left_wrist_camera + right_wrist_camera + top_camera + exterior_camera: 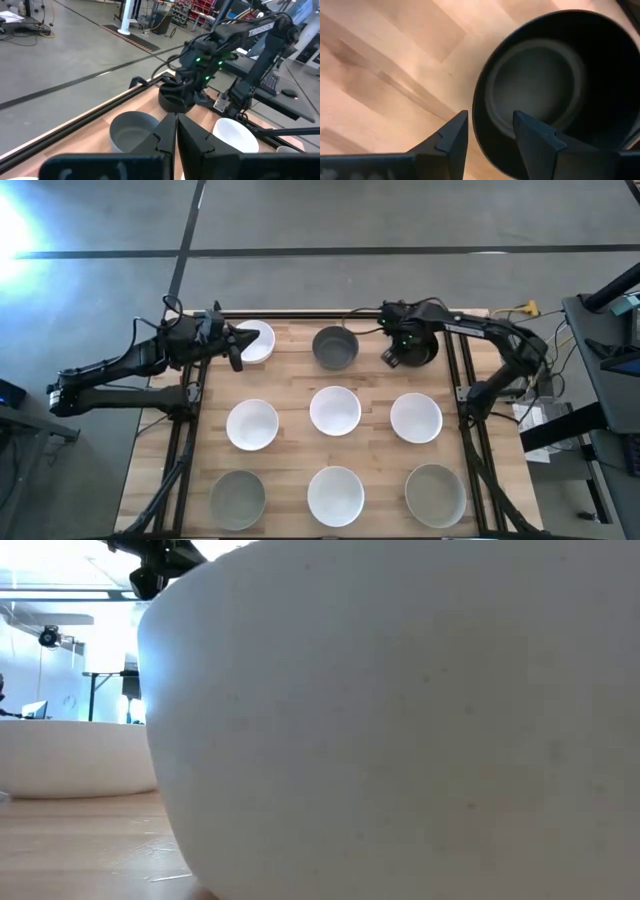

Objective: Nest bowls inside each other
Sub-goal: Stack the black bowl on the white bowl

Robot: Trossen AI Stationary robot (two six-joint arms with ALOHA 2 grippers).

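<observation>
Nine bowls are sitting on the wooden table in three rows of three, all upright with their mouths facing up; being round, none has a long axis.

In the far row, a white bowl is at the left, a dark grey bowl is in the middle, and a black bowl is at the right.

The right gripper is reaching down at the black bowl. Its fingers are spread apart and straddling the near rim, one outside and one inside, not yet pressing on it.

The left gripper is hovering over the edge of the far white bowl, its fingers pressed together and holding nothing.

The middle row is holding three white bowls, and the near row a grey-green bowl, a white bowl and another grey-green bowl.
</observation>
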